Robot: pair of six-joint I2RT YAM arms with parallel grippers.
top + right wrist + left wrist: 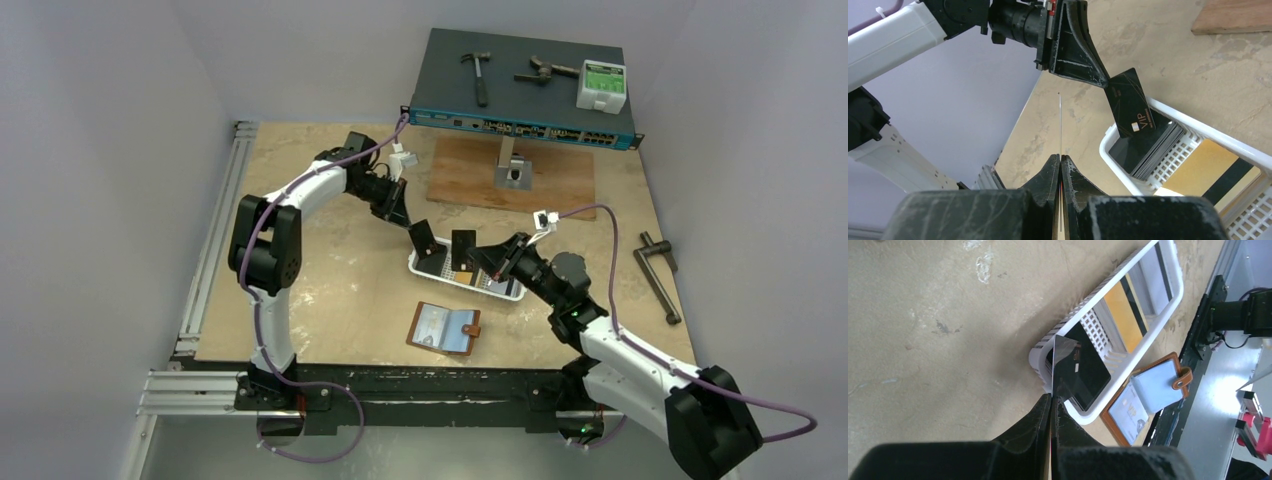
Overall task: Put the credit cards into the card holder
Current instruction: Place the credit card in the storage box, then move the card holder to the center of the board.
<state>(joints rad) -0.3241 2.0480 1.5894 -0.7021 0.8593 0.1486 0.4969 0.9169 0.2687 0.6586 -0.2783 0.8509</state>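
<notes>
Left gripper (1052, 399) clamps 1 black card (1064, 357) by its corner, right gripper (1060, 159) pinches 1 other card (1060, 125). Either could swivel loose before reaching the card holder (445, 328) below them.

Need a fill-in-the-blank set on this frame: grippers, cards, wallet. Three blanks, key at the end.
1. The left gripper pinches a ___ VIP card above the white tray.
2. The right gripper is shut on a second card, which its own wrist camera sees ___.
3. The card holder lies ___ beside the tray, and neither gripped card is in it yet.
Missing words: black; edge-on; open.
</notes>
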